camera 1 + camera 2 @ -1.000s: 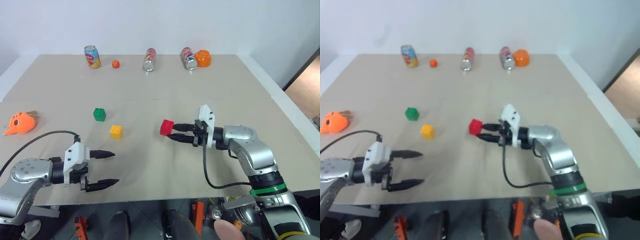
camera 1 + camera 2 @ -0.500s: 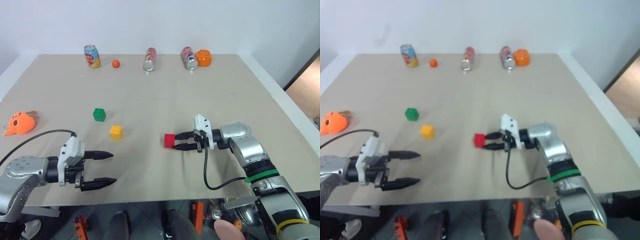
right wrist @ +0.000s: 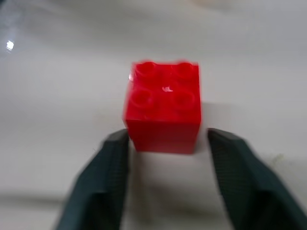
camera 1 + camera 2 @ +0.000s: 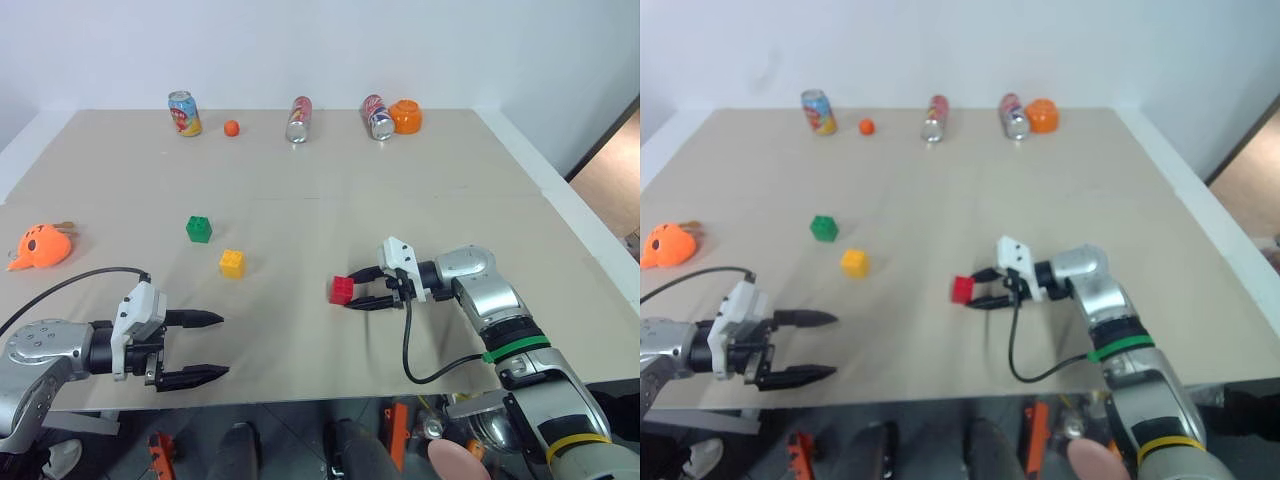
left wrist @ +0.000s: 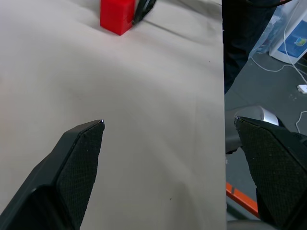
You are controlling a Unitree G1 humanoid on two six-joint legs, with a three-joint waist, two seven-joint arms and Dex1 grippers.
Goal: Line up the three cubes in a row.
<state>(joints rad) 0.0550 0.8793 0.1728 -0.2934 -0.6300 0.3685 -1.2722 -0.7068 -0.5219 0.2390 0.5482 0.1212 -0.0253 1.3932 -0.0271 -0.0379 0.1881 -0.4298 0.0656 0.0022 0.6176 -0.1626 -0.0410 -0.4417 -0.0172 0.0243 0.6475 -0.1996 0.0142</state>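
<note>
The red cube sits on the table right of centre, studs up. My right gripper is open around its near side, and in the right wrist view both fingers stand slightly apart from the red cube. The yellow cube lies to the left of the red one, and the green cube sits further back and left. My left gripper hovers open and holding nothing near the front left edge, pointing right. The left wrist view shows its fingers wide apart and the red cube far ahead.
Three soda cans are along the table's far edge, with a small orange ball and an orange round object among them. An orange plush toy lies at the left edge. The table's front edge is close below both grippers.
My right gripper carried the red cube down onto the table and then opened its fingers off it. The left gripper has stayed open in about the same place.
</note>
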